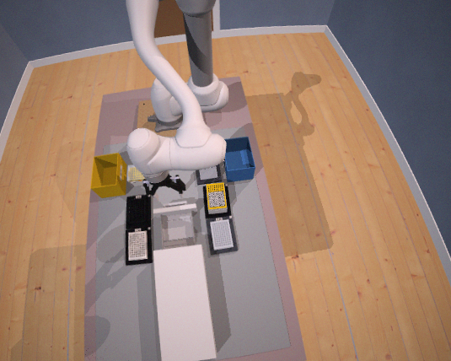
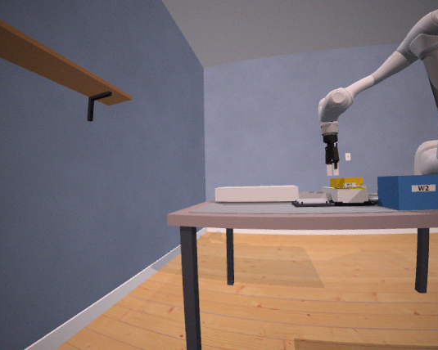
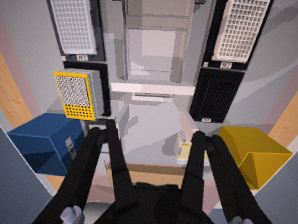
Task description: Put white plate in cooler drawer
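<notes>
Grey mat [image 1: 255, 261] on your bench carries the cooler CD [image 1: 183, 295] with its drawer [image 1: 178, 229] pulled out toward the arm base and nothing in it. Your gripper [image 1: 163, 186] hangs above the bench just short of the drawer's bar handle [image 1: 174, 207], fingers part open and holding nothing. Which white plate [image 1: 221, 234] is the N2 one, you can't tell; 2 white ones flank the drawer, this one beside its right.

The white plate [image 1: 220, 234] lies flat, right way up, in its black nest beside the cooler's [image 1: 183, 295] open drawer [image 1: 163, 229], bar handle [image 1: 174, 207] toward the arm's base.
</notes>
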Motion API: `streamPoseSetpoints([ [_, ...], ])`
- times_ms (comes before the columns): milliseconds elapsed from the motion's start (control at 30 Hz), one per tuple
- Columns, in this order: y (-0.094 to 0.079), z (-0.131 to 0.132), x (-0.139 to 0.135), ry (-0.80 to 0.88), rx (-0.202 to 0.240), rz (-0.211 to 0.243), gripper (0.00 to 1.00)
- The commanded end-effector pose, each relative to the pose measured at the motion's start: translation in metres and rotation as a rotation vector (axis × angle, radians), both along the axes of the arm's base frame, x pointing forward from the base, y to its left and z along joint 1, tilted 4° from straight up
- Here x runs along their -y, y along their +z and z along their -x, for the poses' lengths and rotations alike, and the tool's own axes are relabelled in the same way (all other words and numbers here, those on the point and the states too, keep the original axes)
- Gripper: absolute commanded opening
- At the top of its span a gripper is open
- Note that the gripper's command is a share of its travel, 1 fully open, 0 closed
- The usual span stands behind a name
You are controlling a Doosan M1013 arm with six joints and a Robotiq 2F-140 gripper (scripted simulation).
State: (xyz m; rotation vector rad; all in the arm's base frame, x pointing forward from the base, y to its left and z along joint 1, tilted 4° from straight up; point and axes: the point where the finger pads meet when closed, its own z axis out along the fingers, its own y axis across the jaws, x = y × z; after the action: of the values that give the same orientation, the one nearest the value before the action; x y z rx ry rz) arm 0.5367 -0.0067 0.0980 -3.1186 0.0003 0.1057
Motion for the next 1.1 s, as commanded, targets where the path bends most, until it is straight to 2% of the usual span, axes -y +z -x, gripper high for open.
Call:
streamPoseSetpoints([
  [0,0.000,-0.008,0.009,-0.001,0.000,0.000,0.66],
  [1067,-0.003,-0.083,0.092,-0.001,0.000,0.000,0.66],
])
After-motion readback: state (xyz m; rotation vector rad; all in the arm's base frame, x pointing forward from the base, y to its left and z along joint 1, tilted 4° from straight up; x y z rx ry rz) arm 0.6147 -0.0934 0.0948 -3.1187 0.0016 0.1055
